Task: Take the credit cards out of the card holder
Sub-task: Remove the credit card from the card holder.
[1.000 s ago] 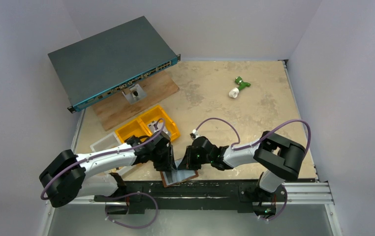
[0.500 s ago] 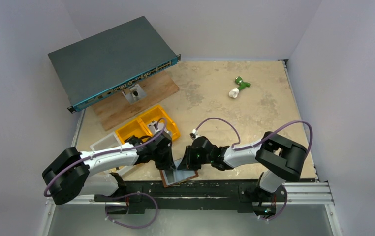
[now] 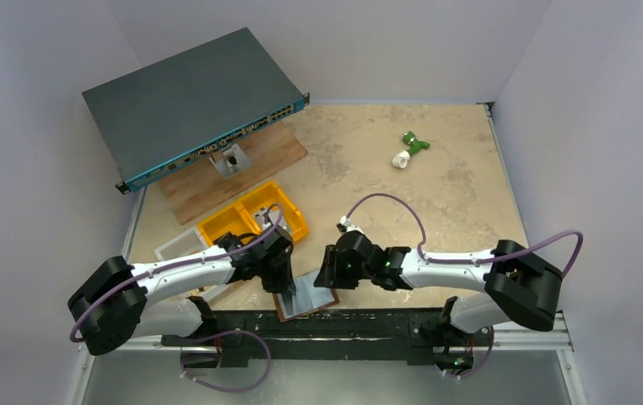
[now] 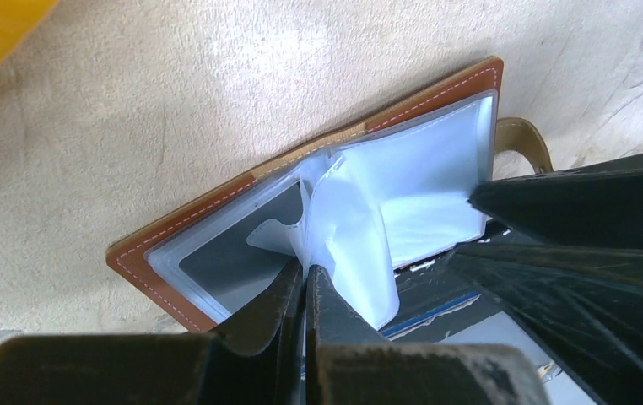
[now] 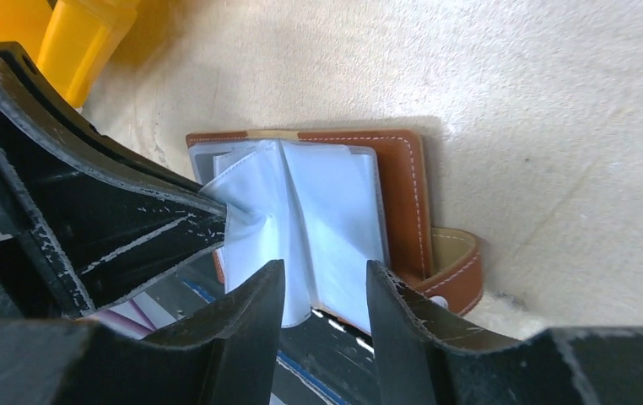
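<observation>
**GRIP SWAP AT WALLET: L CLAMPS, R LETS GO**

**Item:** wallet [image 3: 305, 297]. Lies open, lining up, at near edge of table [image 3: 402, 194], close in front of bin [image 3: 255, 221] and betw. both grippers. Near corner seems to overhang the edge. Strap [image 5: 457, 268] sticks out on R side.

**L gripper** [image 4: 305, 283]: part-way apart a sec ago, now pressed together on lower edge of pale leaf [image 4: 356, 224], holding it up off the lining. Leaf is a clear sleeve, not a card.

**R gripper** [image 5: 325, 283]: shut at wallet a sec ago, now spread. Fingers straddle the leaf's edge w/o clamping. In top view, elbow swung out to R and head pulled slightly back from wallet.

**Cards:** none seen loose on table. Presumably all inside wallet.

**Meaning (judgement):**
- Hold looks passed R to L: leaf kept raised by L alone, R freed for a fresh grip.
- Next move prob. a regrip by R on a card edge inside the opened pocket. Needs a narrow, well-aimed pinch while L keeps the leaf lifted.
- Progress: early, opening and access stage only, no card out yet.
- Risk: leaf thin and bendy, may slip from L's pinch. A pull could also drag the whole wallet over the table edge rather than free a card.
</observation>
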Motion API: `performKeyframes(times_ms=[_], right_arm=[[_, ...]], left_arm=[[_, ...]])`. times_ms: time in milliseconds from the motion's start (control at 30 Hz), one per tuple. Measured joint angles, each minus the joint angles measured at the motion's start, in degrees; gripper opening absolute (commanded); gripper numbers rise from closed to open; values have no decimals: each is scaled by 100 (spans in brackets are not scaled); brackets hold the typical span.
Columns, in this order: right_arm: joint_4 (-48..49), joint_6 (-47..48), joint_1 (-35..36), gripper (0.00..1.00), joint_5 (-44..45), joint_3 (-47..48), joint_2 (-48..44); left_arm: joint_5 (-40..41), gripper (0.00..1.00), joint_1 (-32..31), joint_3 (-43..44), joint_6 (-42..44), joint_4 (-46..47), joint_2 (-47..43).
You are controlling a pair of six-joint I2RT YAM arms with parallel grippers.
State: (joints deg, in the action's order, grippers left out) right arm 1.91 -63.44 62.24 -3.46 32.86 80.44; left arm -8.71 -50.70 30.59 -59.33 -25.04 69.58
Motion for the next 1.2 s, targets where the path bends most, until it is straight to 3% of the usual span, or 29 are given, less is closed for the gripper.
performKeyframes(times_ms=[300, 500, 1033, 1200], right_arm=[[-994, 293, 0, 25, 748, 221, -31], [-1130, 424, 0, 13, 962, 258, 107], [-999, 490, 44, 9, 992, 278, 197], [-992, 376, 90, 10, 994, 72, -13]], left_arm=[[-26, 0, 0, 267, 199, -247, -13], [-81, 1, 0, 319, 214, -254, 24], [-402, 44, -39, 778, 186, 317, 811], [-470, 51, -46, 868, 184, 540, 1082]])
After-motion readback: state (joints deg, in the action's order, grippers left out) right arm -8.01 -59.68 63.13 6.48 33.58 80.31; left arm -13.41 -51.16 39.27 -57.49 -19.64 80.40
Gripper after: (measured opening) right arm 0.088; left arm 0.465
